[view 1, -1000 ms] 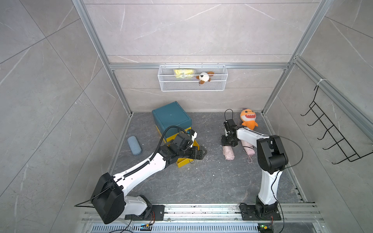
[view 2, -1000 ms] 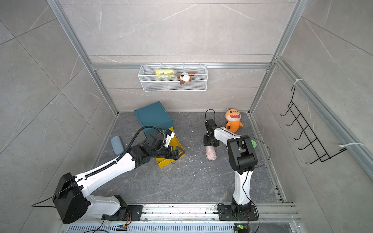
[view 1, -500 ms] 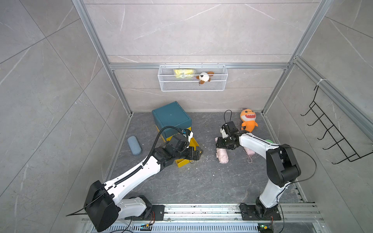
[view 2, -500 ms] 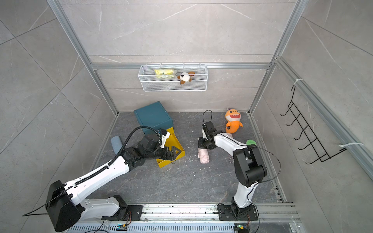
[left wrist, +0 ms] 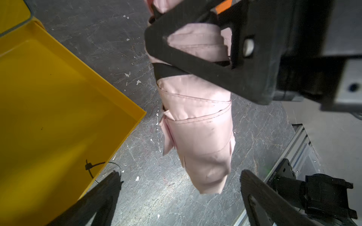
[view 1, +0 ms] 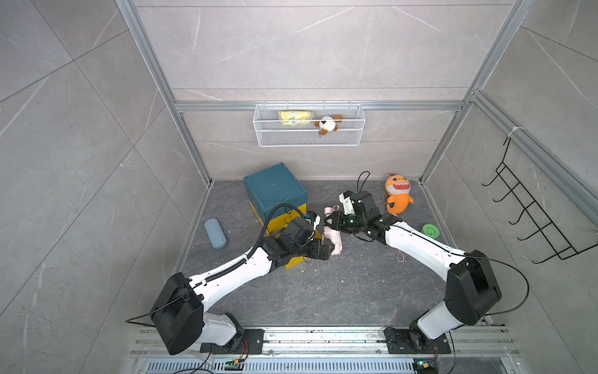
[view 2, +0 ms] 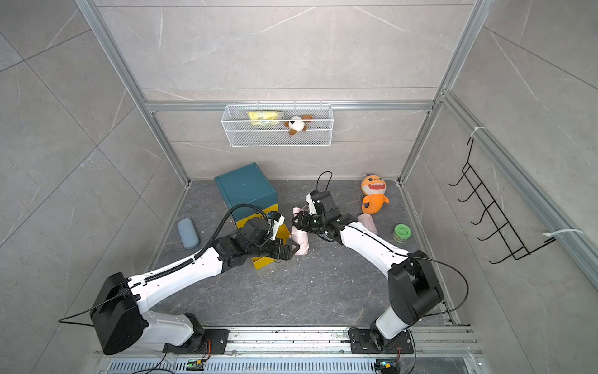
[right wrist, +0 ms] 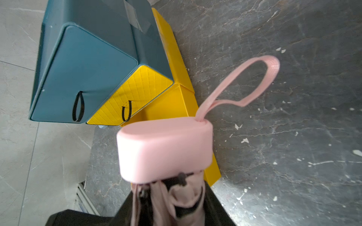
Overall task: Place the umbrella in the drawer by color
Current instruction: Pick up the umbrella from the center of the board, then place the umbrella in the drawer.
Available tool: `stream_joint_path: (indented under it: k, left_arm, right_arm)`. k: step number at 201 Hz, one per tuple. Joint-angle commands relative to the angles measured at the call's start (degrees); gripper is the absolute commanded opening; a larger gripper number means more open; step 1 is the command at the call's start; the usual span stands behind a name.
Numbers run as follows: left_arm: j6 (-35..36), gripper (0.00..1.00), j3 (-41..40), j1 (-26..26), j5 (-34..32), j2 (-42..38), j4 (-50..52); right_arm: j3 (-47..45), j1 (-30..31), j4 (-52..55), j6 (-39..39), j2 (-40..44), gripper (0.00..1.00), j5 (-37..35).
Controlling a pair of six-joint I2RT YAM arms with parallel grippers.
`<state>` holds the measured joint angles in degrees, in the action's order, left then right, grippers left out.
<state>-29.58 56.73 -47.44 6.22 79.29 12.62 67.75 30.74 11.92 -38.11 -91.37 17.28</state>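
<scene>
My right gripper (view 1: 330,223) is shut on a folded pink umbrella (view 1: 335,241) just below its handle (right wrist: 164,150). The umbrella hangs tilted beside the open yellow drawer (view 1: 293,264) of the teal cabinet (view 1: 275,189). In the right wrist view its strap (right wrist: 244,84) loops out over the floor. My left gripper (view 1: 328,251) is open at the drawer's front corner, with the umbrella's lower end (left wrist: 207,176) just ahead of its spread fingers (left wrist: 260,199), apart from them. A second pink umbrella (view 2: 367,222) lies on the floor behind my right arm.
A grey-blue case (view 1: 215,233) lies left of the cabinet. An orange shark plush (view 1: 398,199) and a green round tin (view 1: 431,231) sit at the right. A wire basket (view 1: 309,129) hangs on the back wall, and a black hook rack (view 1: 530,220) on the right wall.
My right arm has carried the pink umbrella leftward from the floor's middle right to beside the yellow drawer. My left gripper has stayed open by the drawer, shifting slightly towards the umbrella.
</scene>
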Motion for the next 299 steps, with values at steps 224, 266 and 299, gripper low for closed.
stream_joint_path:
  k: [224, 266, 299]
  left_arm:
    - [3.7, 0.11, 0.0, 7.9, 13.6, -6.5, -1.5]
    - [3.5, 0.12, 0.0, 11.3, 24.9, -5.5, -3.3]
    - [2.7, 0.13, -0.2, 13.1, 32.5, -4.4, -5.1]
  right_arm:
    - [-13.4, -1.7, -17.3, -1.3, 17.1, 0.75, 5.0]
    - [-17.8, -2.2, -28.3, -3.5, 17.1, 0.76, 14.1]
    - [-19.9, -2.2, -36.6, -7.3, 16.3, 0.76, 17.7]
